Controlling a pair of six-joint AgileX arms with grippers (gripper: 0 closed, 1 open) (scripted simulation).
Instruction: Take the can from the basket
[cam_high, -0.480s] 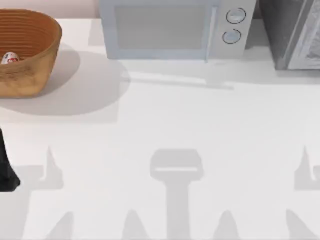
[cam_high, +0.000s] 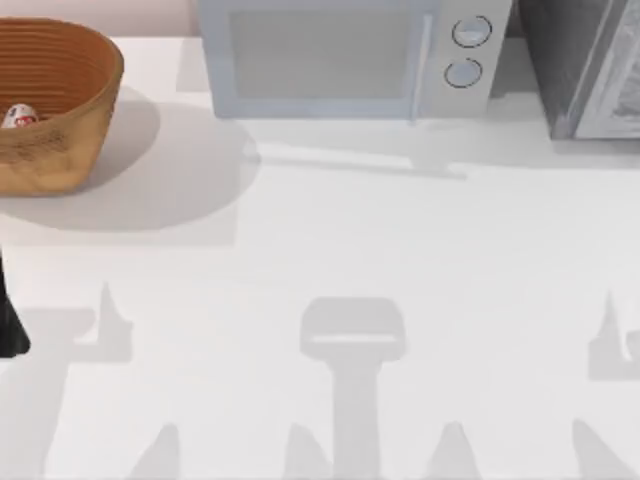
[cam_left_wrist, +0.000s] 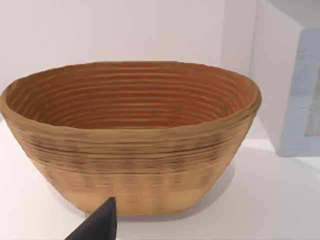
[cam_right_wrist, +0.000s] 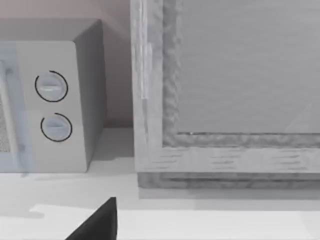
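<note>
Our left arm (cam_high: 8, 325) crept toward the basket (cam_high: 70, 140); the can (cam_high: 18, 116) lay untouched inside. We couldn't tell its grip state.

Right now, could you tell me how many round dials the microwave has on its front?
2. Both sit on the microwave panel's right end: one dial above the other dial. They also show in the right wrist view.

Can (cam_high: 18, 116) in basket (cam_high: 75, 130), far left.
</note>
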